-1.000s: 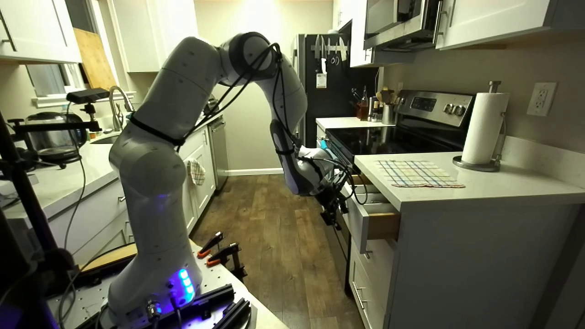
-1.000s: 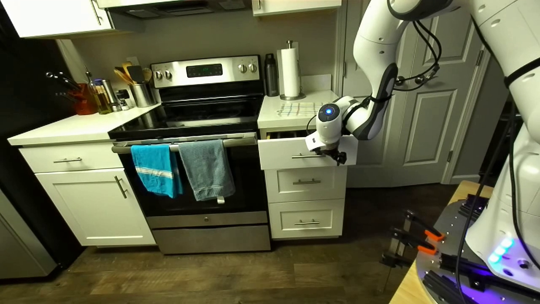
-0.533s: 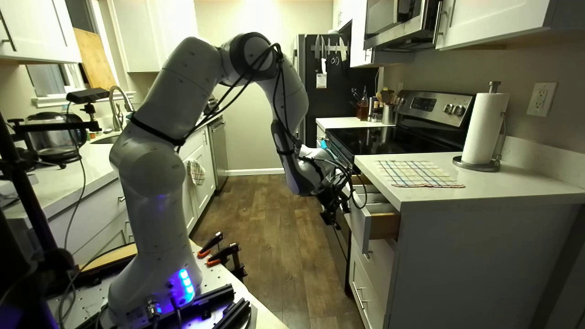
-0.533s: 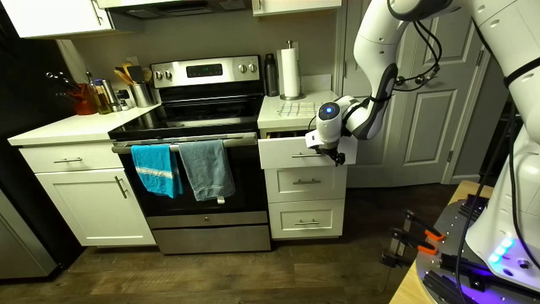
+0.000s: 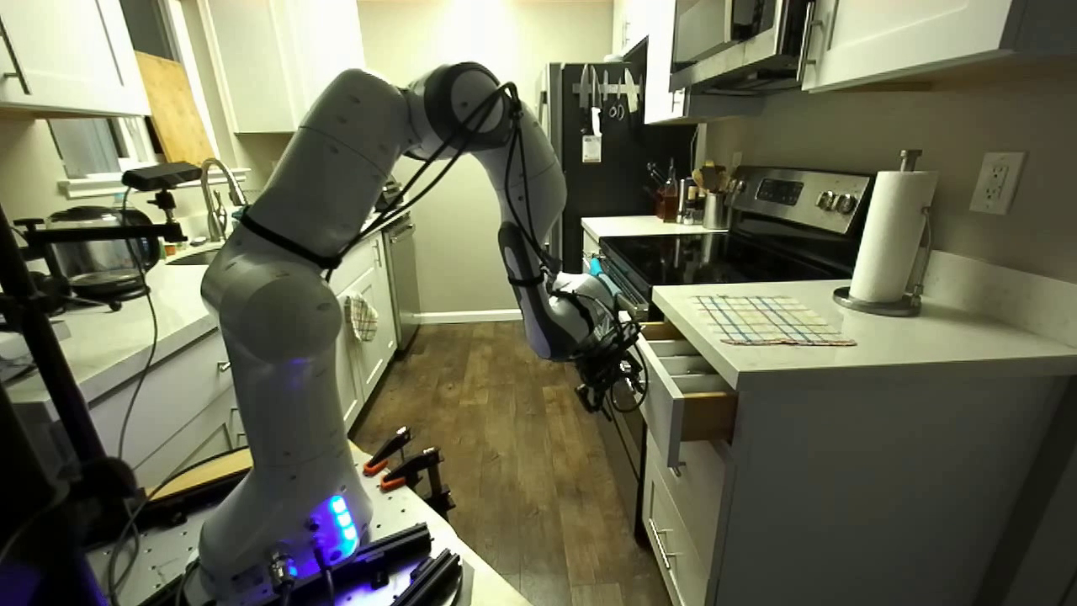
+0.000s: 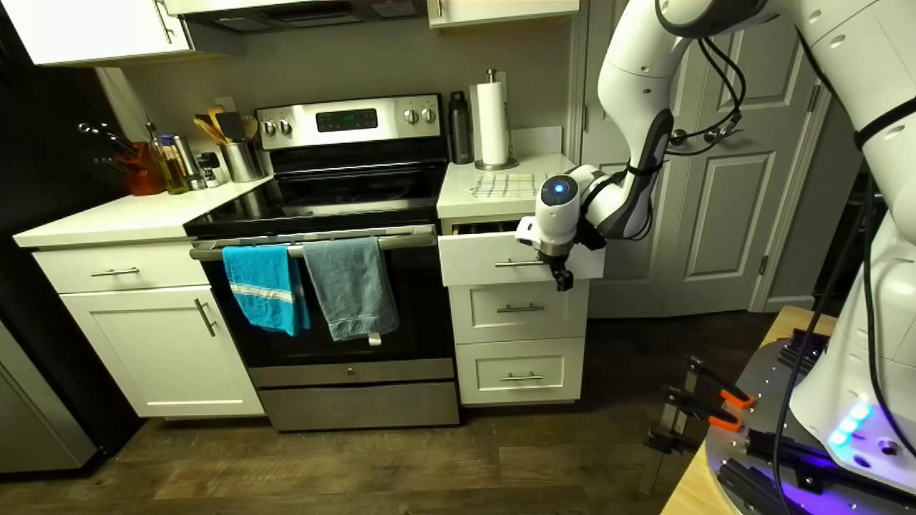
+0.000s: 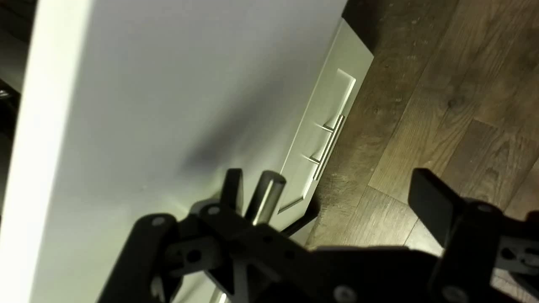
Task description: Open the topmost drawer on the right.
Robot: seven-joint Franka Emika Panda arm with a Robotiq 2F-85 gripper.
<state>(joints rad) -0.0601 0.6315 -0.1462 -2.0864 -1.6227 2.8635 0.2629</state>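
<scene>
The topmost drawer has a shallow white front and stands partly pulled out. In an exterior view its wooden side and light inner box show behind the front. Its bar handle is partly hidden by my gripper. In the wrist view the drawer front fills the left side. There my gripper is wide open. The end of the handle lies between the fingers, close to the left finger, which is on the drawer side of it. I cannot tell whether they touch.
Two deeper white drawers lie below. The counter overhangs the drawer and bears a checked cloth and a paper towel roll. The stove with two hanging towels stands beside the drawers.
My gripper has turned, and its fingertips have moved left in an exterior view. The drawer shifted very slightly inward at first and looks the same since half a second ago.
</scene>
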